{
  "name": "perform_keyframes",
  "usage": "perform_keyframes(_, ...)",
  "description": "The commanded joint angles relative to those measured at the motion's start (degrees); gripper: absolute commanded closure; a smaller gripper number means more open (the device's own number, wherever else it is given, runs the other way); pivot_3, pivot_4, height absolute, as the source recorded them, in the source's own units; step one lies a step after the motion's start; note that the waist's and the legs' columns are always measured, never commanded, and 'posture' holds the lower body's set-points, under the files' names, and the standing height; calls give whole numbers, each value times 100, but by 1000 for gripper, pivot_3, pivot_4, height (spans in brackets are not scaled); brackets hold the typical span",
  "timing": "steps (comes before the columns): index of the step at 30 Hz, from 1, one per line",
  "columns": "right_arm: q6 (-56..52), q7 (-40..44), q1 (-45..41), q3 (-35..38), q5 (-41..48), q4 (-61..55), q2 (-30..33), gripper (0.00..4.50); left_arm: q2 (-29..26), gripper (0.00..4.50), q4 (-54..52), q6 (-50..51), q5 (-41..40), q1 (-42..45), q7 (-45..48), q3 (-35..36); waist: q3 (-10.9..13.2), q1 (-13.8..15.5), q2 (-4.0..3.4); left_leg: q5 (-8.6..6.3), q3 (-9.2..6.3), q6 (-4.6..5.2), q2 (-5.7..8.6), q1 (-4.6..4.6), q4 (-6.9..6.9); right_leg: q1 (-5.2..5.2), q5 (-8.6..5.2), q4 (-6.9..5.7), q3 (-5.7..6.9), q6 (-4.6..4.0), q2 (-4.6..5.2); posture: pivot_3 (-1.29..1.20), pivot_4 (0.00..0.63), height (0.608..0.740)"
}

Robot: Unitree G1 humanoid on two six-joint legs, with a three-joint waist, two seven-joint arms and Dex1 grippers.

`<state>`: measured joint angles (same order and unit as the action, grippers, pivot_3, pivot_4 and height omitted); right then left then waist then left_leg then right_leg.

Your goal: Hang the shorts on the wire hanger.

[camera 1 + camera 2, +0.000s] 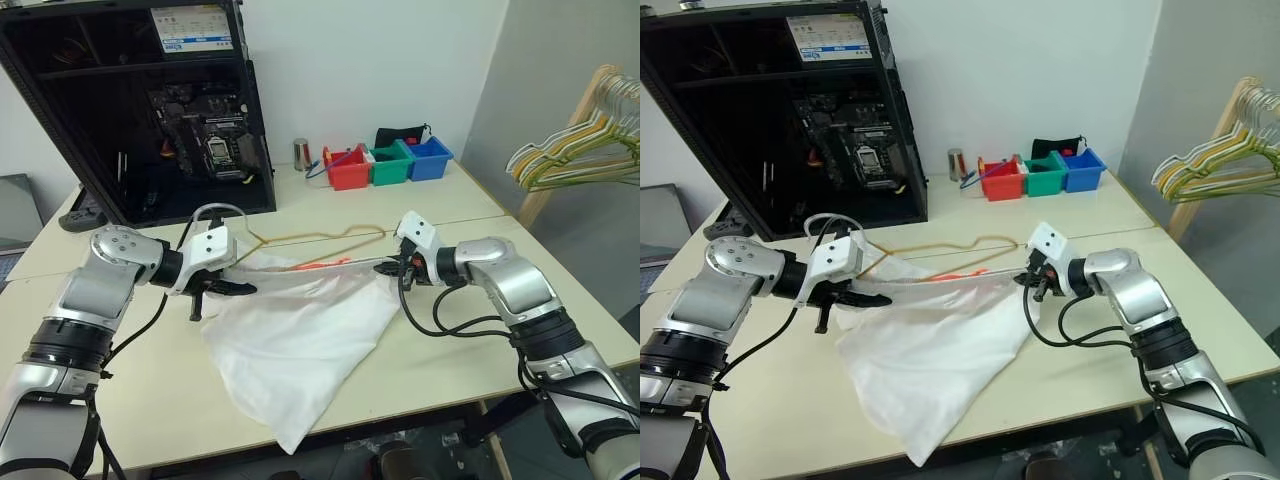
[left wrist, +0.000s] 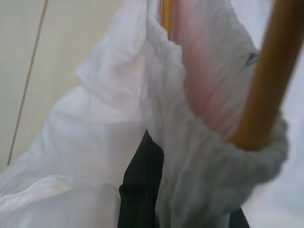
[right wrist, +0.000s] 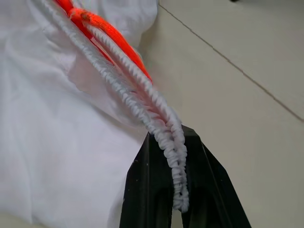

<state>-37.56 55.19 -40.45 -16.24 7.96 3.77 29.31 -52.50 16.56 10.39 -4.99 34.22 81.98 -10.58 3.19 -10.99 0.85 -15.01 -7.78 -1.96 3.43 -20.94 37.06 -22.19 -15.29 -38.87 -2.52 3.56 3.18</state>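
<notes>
Both grippers clamped on the shorts: left gripper fingers pinched the waistband's left end, right gripper fingers its right end, waistband stretched along the surface's width. Wire hanger lay just behind it toward the far edge, one wire end inside the waistband by the left fingers.

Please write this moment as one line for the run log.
left hand: shut on shorts | right hand: shut on waistband | shorts: stretched between hands, rest on table | hanger: partly in shorts
</notes>
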Motion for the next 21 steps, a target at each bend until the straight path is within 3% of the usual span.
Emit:
perform_keyframes(1,-245,82,-37,24,47,-530,208,4484,-77,4500,262,-329,287,238,-42,-76,0,8,0,0,0,0,0,0,1,1,0,0,0,0,0,-152,0,740)
perform_keyframes(21,-473,52,74,-106,-30,-934,560,4484,161,4500,1293,-1450,867,681,-190,-405,0,-13,1,0,1,1,-4,-1,-1,-2,-1,1,1,1,2,-174,0,740)
